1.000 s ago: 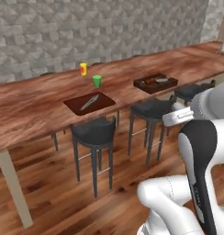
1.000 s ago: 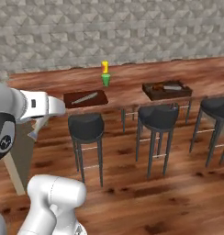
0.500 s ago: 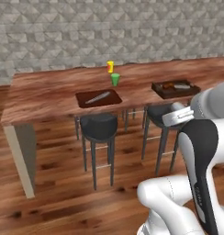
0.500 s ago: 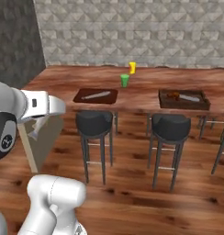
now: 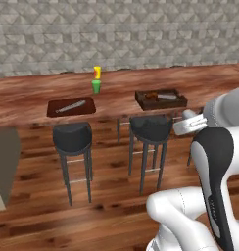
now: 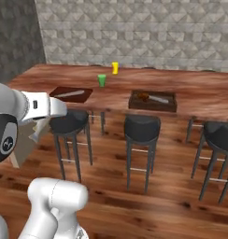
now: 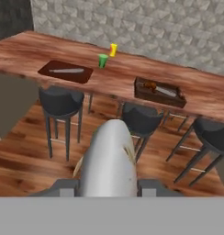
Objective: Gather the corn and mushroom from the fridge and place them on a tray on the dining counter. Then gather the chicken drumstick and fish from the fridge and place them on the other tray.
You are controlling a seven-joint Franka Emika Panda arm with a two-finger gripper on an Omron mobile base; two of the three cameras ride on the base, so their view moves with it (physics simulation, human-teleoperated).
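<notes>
We see a pale silver-grey fish (image 7: 110, 158), long and tapered with a rounded nose and a few brownish flecks along its side, clamped between the jaws of the gripper (image 7: 107, 187) in the hand view; the jaws stand narrow on it, one dark fingertip (image 7: 63, 187) showing at each flank. The fish's rear end is cut off at the bottom of that view, and a small tan fin-like bit shows at its left side, too small to read. In the right base view a pale sliver hangs under the white hand, but we cannot tell what it is.

Ahead lies the long reddish wooden bench (image 7: 201, 92). Near its left end sits a flat dark brown tray (image 7: 65, 72) with a slim pale grey item on it, too blurred to name. Further right, near the front edge, sits a second dark brown tray with raised walls (image 7: 142, 90), holding a brown lump and a light grey strip; we cannot make out what they are. Toward the back edge between the trays stand a small green cup (image 7: 103, 60) and a yellow bottle (image 7: 113, 50), just beside each other.

Black round bar stools (image 7: 61, 102) stand on the wood-plank floor (image 7: 22, 160) in front of the bench.
</notes>
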